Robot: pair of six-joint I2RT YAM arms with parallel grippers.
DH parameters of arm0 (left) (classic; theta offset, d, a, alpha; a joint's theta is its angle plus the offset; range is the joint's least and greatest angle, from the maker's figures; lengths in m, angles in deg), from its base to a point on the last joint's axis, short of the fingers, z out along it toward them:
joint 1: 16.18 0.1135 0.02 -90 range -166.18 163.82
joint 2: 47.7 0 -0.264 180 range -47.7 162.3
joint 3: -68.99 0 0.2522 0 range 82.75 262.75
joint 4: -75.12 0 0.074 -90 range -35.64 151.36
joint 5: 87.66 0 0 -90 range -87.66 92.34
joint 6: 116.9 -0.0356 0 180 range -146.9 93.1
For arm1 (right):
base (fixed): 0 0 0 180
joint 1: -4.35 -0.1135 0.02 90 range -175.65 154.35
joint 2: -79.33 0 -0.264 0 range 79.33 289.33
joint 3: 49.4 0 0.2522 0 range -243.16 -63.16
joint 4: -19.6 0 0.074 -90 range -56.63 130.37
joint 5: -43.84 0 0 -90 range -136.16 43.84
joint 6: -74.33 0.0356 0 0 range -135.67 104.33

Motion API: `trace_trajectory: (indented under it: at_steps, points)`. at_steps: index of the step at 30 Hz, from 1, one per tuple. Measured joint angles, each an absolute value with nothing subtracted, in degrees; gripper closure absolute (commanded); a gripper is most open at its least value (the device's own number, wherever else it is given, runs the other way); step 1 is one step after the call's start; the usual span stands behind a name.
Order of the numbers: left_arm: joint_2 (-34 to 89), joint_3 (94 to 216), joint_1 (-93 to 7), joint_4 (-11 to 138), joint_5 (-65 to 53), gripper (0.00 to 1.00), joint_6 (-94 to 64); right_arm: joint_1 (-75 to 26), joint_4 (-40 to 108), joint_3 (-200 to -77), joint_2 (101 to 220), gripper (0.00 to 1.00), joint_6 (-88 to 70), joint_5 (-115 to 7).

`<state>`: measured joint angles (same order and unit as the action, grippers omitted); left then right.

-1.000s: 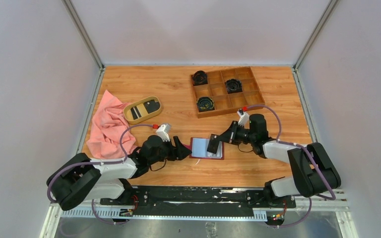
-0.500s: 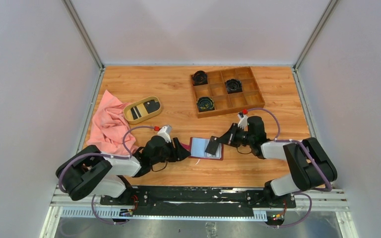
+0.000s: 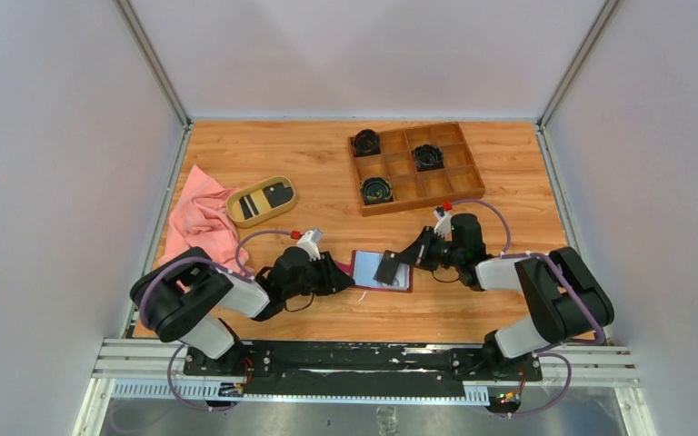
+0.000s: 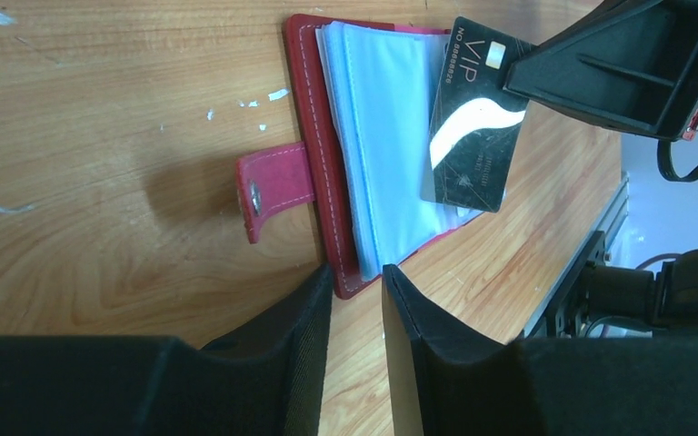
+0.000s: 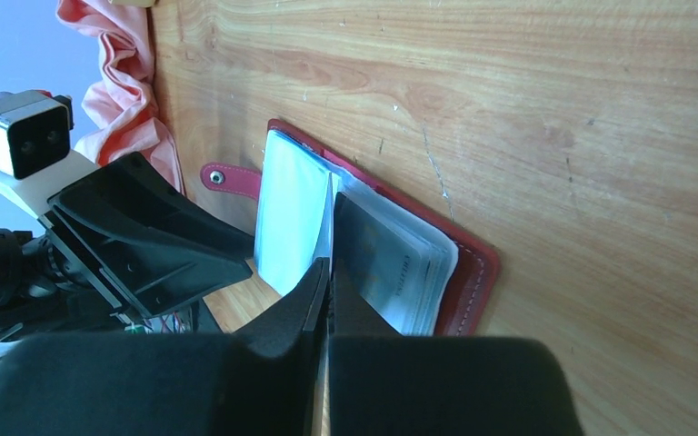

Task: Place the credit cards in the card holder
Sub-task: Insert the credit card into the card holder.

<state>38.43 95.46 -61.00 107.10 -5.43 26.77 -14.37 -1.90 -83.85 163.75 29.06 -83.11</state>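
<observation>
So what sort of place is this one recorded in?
Probably a lab robot test cell: a wooden table walled by plain white panels, two arms bolted to a metal rail at its near edge, and props like a wooden compartment box and pink cloth.

Top cam looks down from behind me; my 2 close wrist cams face across card holder.

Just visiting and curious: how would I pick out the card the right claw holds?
Near the front edge of the wooden table lies an open dark red leather wallet. Over its clear pockets the right gripper pinches a thin black plastic card, marked with a white swoosh and the letters VIP.
</observation>
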Motion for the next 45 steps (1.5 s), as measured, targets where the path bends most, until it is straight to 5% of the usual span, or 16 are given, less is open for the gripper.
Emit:
trace_trajectory:
  at_steps: [45]
  points:
    - [49.25,96.59,-61.32,120.54,-8.20,0.70,31.65,-14.39,10.65,-93.10,170.42,1.00,24.05,-88.12]
